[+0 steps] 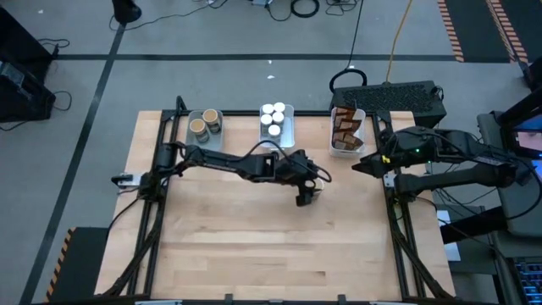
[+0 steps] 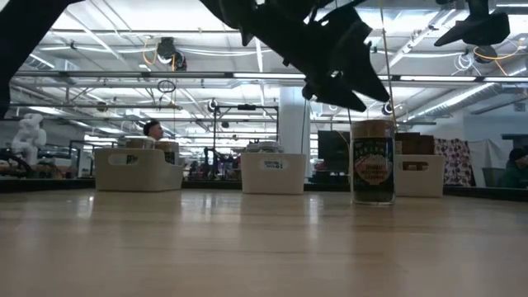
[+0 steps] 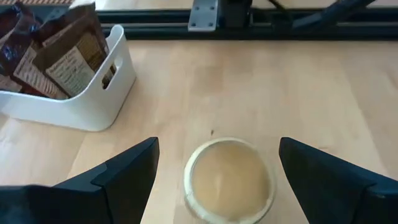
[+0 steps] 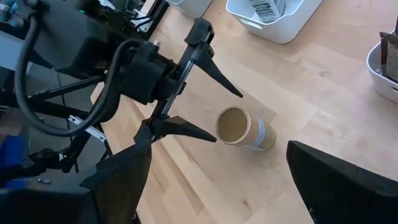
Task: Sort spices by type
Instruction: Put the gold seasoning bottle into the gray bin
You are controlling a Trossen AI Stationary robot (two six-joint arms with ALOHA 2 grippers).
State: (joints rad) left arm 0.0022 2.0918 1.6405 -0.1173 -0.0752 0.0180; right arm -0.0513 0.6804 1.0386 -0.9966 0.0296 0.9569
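One round tan-topped tub (image 3: 229,180) stands upright on its base on the bare wood near the table's middle (image 2: 373,161). My left gripper (image 1: 306,196) hangs open just above it. Its fingers (image 3: 127,171) stand to either side of the tub's top without touching. The right wrist view shows that gripper spread over the tub (image 4: 239,127). My right gripper (image 1: 360,165) waits open above the table's right edge. Three white trays stand along the far edge: tubs in the left one (image 1: 204,124), white-capped jars in the middle one (image 1: 275,121), brown pouches in the right one (image 1: 345,130).
The pouch tray (image 3: 74,93) stands a short way beyond the tub. A black box (image 1: 398,97) lies off the table's far right corner. Bare wood (image 1: 254,246) spreads over the table's near half. A metal frame rail (image 3: 249,25) runs along the table's edge.
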